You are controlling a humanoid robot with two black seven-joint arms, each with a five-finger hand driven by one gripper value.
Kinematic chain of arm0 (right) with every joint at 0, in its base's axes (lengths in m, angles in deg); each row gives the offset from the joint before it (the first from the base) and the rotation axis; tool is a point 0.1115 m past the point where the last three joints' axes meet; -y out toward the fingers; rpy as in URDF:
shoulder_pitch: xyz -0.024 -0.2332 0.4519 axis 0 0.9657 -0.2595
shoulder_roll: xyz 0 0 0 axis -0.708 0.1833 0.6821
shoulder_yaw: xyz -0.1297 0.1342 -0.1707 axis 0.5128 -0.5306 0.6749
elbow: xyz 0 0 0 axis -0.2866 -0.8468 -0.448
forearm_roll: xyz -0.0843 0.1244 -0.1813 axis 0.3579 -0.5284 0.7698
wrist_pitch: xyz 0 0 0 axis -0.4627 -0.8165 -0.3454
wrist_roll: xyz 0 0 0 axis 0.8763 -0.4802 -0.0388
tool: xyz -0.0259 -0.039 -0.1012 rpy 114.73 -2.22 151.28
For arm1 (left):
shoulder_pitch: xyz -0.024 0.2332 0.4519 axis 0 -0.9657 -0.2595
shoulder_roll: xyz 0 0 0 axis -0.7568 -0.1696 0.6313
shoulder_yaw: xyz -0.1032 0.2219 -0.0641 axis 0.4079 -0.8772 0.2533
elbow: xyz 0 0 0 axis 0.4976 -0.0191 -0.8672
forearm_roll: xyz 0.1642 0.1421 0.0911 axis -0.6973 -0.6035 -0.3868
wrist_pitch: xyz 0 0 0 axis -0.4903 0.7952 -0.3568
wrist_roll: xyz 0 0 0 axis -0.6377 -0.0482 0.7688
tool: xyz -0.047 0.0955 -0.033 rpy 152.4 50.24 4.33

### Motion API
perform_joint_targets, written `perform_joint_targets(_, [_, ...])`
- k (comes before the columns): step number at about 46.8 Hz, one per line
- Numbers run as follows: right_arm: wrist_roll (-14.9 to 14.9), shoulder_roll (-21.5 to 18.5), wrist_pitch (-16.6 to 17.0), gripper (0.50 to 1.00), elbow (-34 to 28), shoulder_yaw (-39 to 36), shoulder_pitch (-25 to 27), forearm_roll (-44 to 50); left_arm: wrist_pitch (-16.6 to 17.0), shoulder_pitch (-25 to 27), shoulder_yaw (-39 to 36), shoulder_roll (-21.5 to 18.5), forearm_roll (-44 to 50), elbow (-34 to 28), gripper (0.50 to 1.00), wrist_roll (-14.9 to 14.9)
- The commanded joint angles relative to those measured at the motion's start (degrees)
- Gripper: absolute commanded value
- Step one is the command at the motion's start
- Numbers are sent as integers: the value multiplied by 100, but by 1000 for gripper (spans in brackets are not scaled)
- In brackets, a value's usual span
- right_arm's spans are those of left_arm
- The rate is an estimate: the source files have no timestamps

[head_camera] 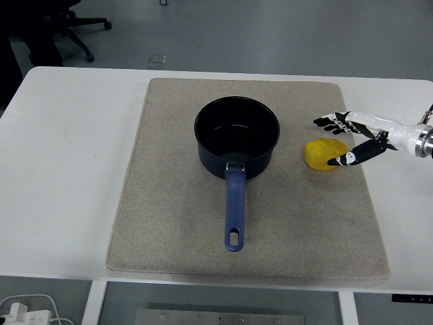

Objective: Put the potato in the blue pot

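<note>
A yellow potato (321, 154) lies on the beige mat (176, 203), just right of the blue pot (237, 135). The pot is empty, its blue handle (234, 210) pointing toward the near edge. My right hand (333, 141) comes in from the right edge and hovers over the potato's right side, fingers spread above its far side and thumb (348, 158) at its near side. It holds nothing. The left arm is out of view.
The mat covers the middle of the white table (67, 169). A black office chair (61, 27) stands on the floor beyond the table's far left corner. A white cable and plug (27, 308) lie below the near left edge.
</note>
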Motion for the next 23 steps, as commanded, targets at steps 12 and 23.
perform_joint_targets(12, [-9, -191, -292, 915, -13, -16, 209, 58, 1, 0, 0, 0, 0, 0, 996, 0])
perform_joint_targets(23, [-115, -235, -416, 795, -31, -16, 236, 93, 1, 0, 0, 0, 0, 0, 996, 0])
